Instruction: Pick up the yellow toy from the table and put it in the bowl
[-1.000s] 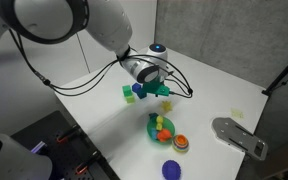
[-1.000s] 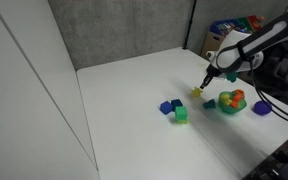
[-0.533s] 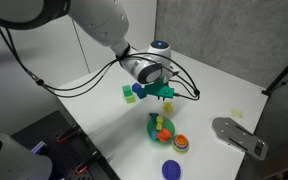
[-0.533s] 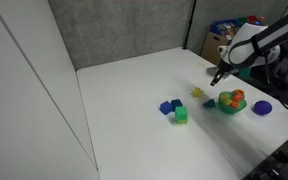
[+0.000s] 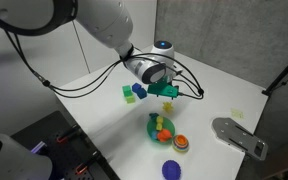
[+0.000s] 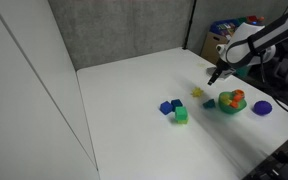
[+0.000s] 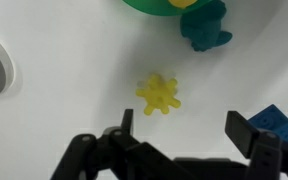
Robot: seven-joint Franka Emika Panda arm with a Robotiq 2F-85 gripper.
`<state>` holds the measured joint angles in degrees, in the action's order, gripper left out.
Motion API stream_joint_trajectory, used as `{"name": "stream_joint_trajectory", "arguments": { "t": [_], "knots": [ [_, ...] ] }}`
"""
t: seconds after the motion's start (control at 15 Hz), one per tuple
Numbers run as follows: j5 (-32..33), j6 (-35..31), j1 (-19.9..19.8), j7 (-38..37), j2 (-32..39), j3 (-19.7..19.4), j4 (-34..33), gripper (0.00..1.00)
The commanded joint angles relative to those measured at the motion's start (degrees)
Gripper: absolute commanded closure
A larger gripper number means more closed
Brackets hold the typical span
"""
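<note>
The yellow toy [image 7: 159, 94], a small star-shaped piece, lies flat on the white table [image 7: 74, 60]; in an exterior view the toy [image 6: 196, 92] sits just short of the green bowl [image 6: 231, 101]. My gripper [image 7: 179, 135] hovers above and a little to one side of it, open, with nothing between its fingers [image 7: 239, 130]. In both exterior views the gripper [image 6: 214, 76] [image 5: 167, 92] hangs over the table close to the bowl [image 5: 161, 126], which holds several small colored pieces. Only the bowl's rim [image 7: 169, 3] shows at the top of the wrist view.
A teal toy [image 7: 206, 28] [image 6: 209, 102] lies beside the bowl. A blue toy [image 6: 167, 106] and green cube [image 6: 180, 114] sit further out. An orange-red dish [image 5: 180, 142], a purple disc [image 5: 171, 169] and a grey plate [image 5: 239, 137] lie beyond the bowl.
The jaws went from shut above the yellow toy to open. The gripper lifted and shifted slightly toward the bowl, and the toy stayed on the table.
</note>
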<state>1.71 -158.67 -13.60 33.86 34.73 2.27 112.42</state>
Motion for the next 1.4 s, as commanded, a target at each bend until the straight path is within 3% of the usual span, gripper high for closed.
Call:
{"name": "stream_joint_trajectory", "arguments": {
  "t": [0.0, 1.07, 1.13, 1.2, 1.33],
  "knots": [
    [-0.1, 0.5, -1.2, -2.4, 4.3, 1.0, -5.3, 0.0],
    [-1.9, 1.3, -1.6, -13.6, 19.4, 2.0, -20.4, 0.01],
    [-1.9, 1.2, -1.7, -13.7, 20.1, 2.1, -21.1, 0.26],
    [-1.9, 1.2, -1.8, -13.7, 20.7, 2.3, -21.6, 0.26],
    [-2.0, 1.2, -2.1, -13.7, 21.7, 2.8, -22.6, 0.39]
  ]
}}
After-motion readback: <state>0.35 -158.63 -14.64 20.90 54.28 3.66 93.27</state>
